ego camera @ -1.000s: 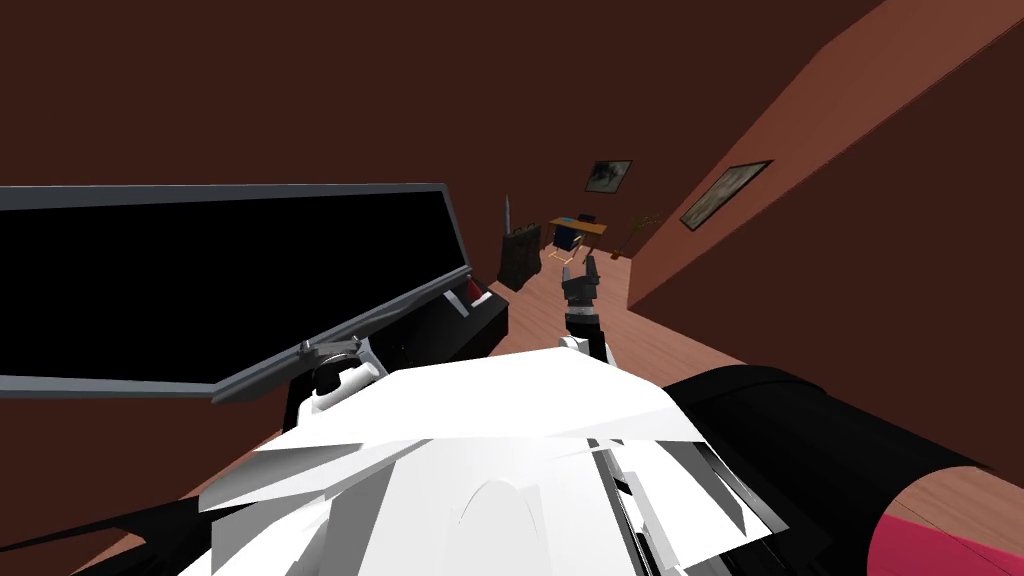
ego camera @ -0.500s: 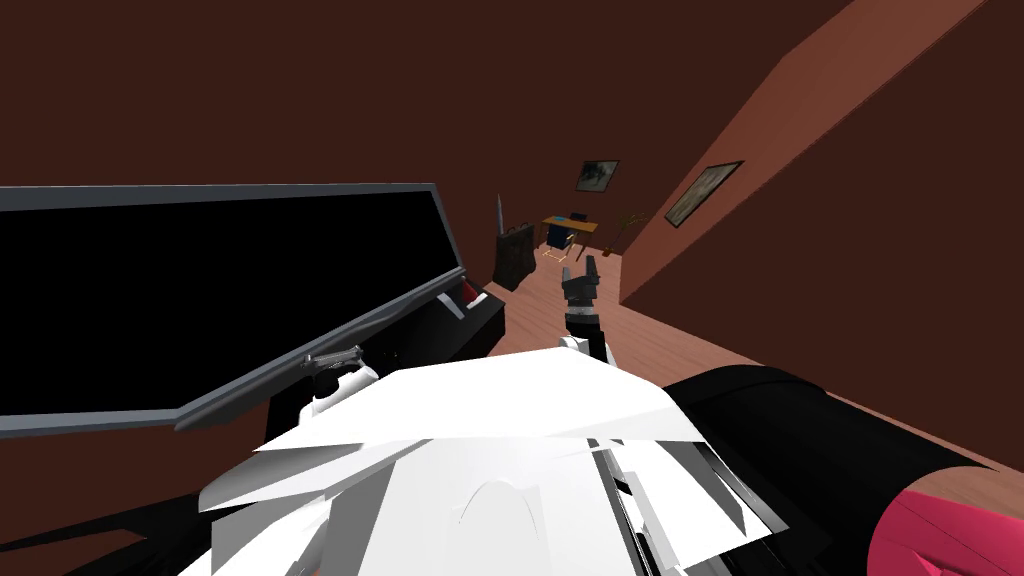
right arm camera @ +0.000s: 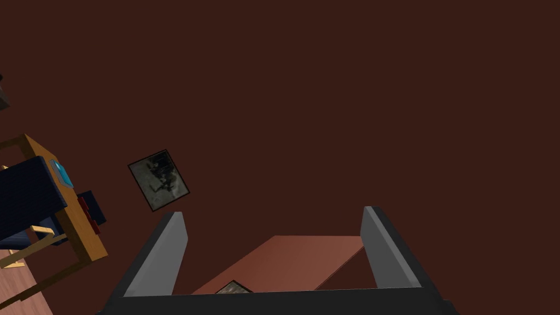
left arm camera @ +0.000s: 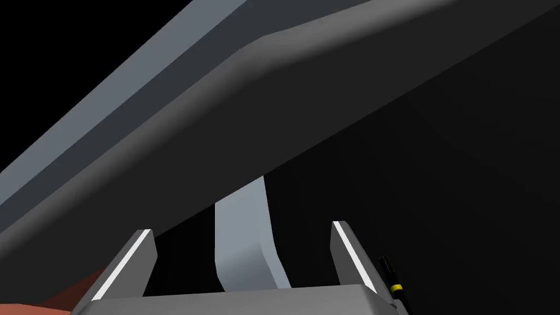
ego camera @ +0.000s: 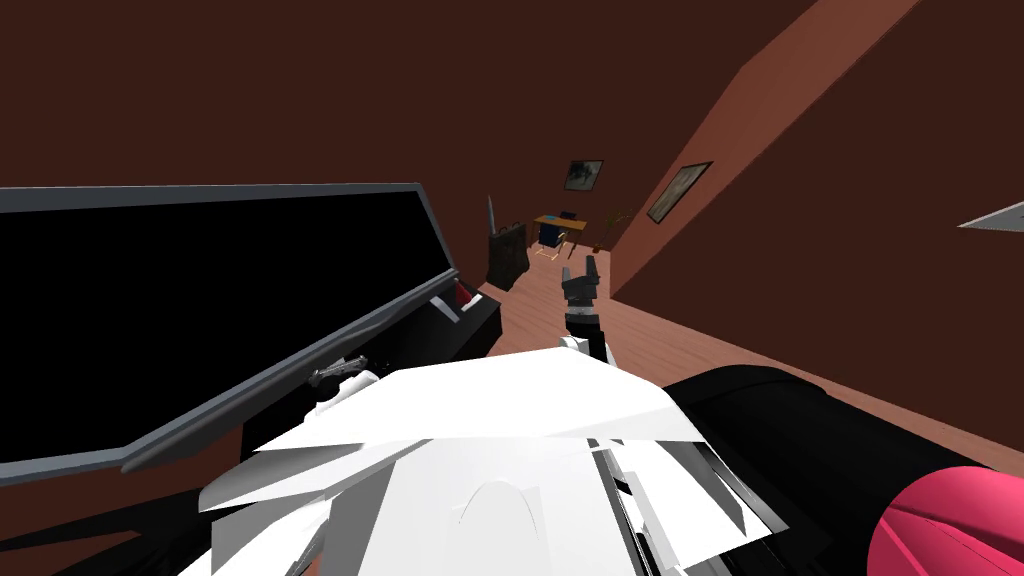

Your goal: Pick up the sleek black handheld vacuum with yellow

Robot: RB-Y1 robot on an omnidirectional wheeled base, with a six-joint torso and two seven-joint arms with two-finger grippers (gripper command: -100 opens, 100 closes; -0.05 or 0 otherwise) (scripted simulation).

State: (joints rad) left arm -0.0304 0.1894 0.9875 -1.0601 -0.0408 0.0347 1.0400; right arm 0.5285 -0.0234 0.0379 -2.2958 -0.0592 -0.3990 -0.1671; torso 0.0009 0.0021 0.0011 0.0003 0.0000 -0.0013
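Stands close against one wide black panel (ego camera: 200,320) in a grey frame, slanting across the left of the head view above one low black cabinet (ego camera: 478,322). Reaches the left gripper (left arm camera: 241,228) in under the panel's lower edge. Shows its two fingers well apart in the left wrist view, clamped on nothing. Finds one pale grey post (left arm camera: 247,240) rising in the gap between them to the dark underside of the frame.

Spots one handheld vacuum (left arm camera: 387,268) low down by the gripper's body: a slim black end with a single yellow band, just beside the outer face of one finger and outside the gap. Cannot tell whether it touches that finger.

Holds the right gripper (ego camera: 579,268) raised ahead over the wooden floor (ego camera: 640,340). Has its two fingers spread as well, gripping nothing.

Counts two whole pictures on the dark red walls: a far picture (ego camera: 583,174) above one wooden desk (ego camera: 558,220), and a side picture (ego camera: 678,191) on the right-hand wall. Notes one dark bag-like shape (ego camera: 507,255) upright past the cabinet's far end. Sees one black rounded bulk (ego camera: 790,440) at lower right, with one pink rounded thing (ego camera: 950,520) touching it.
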